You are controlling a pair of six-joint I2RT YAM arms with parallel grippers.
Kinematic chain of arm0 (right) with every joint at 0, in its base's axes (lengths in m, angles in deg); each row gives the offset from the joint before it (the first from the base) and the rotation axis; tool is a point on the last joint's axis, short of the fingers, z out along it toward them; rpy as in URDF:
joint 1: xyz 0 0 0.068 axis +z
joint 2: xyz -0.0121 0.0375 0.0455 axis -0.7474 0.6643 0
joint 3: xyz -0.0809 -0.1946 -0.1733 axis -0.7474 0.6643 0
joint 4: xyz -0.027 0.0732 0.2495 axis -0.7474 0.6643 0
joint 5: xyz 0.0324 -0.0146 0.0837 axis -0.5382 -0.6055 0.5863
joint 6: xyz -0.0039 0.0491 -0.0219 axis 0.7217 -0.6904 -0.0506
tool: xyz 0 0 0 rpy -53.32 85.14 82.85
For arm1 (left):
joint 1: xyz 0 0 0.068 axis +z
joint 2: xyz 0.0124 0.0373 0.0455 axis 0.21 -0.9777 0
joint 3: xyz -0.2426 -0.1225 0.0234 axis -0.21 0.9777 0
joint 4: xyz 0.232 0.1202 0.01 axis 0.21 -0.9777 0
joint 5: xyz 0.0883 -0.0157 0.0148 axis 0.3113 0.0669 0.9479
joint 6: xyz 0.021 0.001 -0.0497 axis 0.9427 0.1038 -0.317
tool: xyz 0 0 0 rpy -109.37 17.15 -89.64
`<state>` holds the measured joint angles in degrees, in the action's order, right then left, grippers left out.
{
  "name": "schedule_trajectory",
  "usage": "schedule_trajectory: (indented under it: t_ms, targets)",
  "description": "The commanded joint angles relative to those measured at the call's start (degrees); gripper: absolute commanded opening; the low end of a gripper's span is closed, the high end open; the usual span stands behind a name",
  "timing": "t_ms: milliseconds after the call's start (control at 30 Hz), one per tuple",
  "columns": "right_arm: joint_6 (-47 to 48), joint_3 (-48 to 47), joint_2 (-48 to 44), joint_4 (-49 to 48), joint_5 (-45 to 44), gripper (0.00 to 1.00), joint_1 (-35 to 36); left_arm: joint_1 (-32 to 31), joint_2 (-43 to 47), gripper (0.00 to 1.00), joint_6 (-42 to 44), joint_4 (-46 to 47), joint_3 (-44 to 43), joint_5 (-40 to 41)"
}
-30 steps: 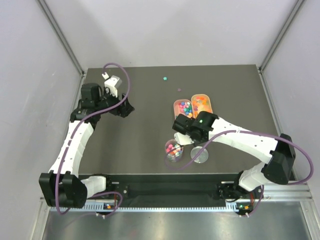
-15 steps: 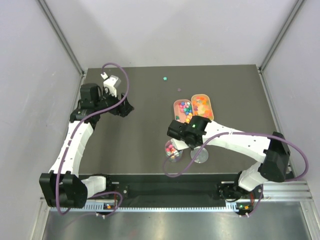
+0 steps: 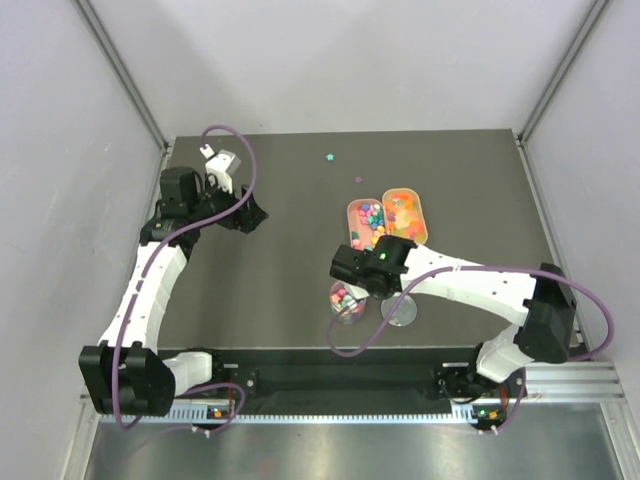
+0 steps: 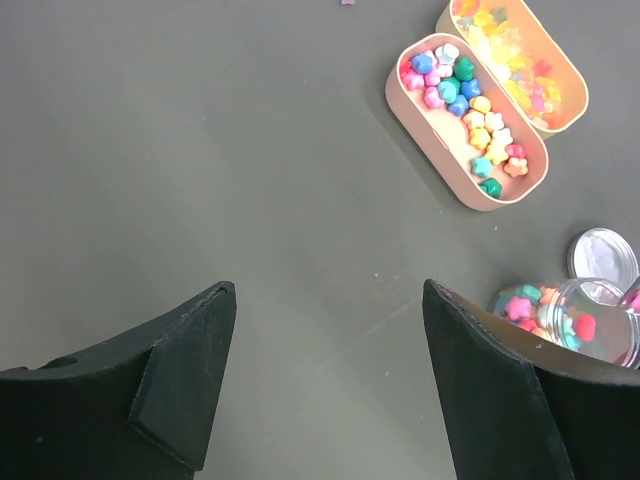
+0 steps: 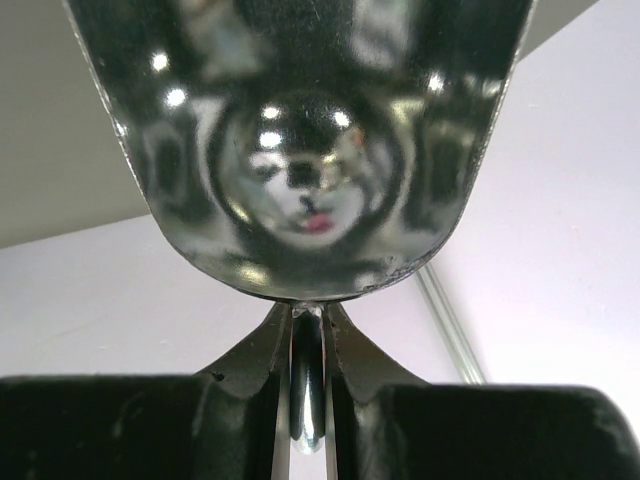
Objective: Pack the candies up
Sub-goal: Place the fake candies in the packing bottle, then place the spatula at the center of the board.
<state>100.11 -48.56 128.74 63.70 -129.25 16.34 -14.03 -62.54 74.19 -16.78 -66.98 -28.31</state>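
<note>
A: What sits nearest the arm bases?

B: A clear jar (image 3: 347, 303) on the dark table (image 3: 280, 180), partly filled with candies (image 4: 540, 305) in pink, green and orange. Its round lid (image 3: 400, 312) lies flat just right of the jar.

A: And the right gripper (image 3: 362, 270)?

B: It hangs just beyond the jar, overlapping its far rim from above. Its fingers (image 5: 240, 400) are clenched on the thin handle of a metal scoop (image 5: 300, 150). The bowl shows only reflections, so I can't tell whether any sweet lies in it.

A: Farther out?

B: Beyond the jar stand two oval trays, touching side by side. The pink tray (image 3: 352, 212) holds mixed blue, pink, yellow and green candies. The orange tray (image 3: 405, 210), a little right of the jar's line, holds yellow and orange ones.

A: Anything loose?

B: A purple sweet (image 3: 359, 180) and a green sweet (image 3: 329, 157) lie on the table well beyond the jar, past the trays.

A: The left gripper (image 3: 248, 215)?

B: Well to the jar's left and farther back, jaws spread wide, grasping nothing.
</note>
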Motion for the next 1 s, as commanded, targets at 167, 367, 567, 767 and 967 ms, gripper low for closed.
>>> schedule_trajectory:
  t_ms: [167,367,567,767,967]
  targets:
    - [0.2,-2.5,-0.8,6.8,-4.5,0.0,1.2,0.4,-0.7,0.8,-1.0,2.6,-2.6,-2.2]
    - [-10.3,-1.6,-2.3,4.8,7.7,0.0,-13.6,0.3,-3.6,0.8,0.6,-1.4,-6.6,-2.3]
    - [-18.3,0.2,-0.5,-5.1,23.2,0.0,-41.2,-0.3,-7.7,0.79,3.8,-6.2,-11.7,-3.9]
    - [-26.1,-3.8,12.1,-12.8,39.6,0.0,-61.1,-2.5,-15.8,0.79,13.0,-15.6,-20.7,-0.7]
    - [-31.5,-17.5,28.4,-14.9,45.1,0.0,-66.7,-2.9,-21.9,0.79,17.1,-21.6,-27.0,2.0]
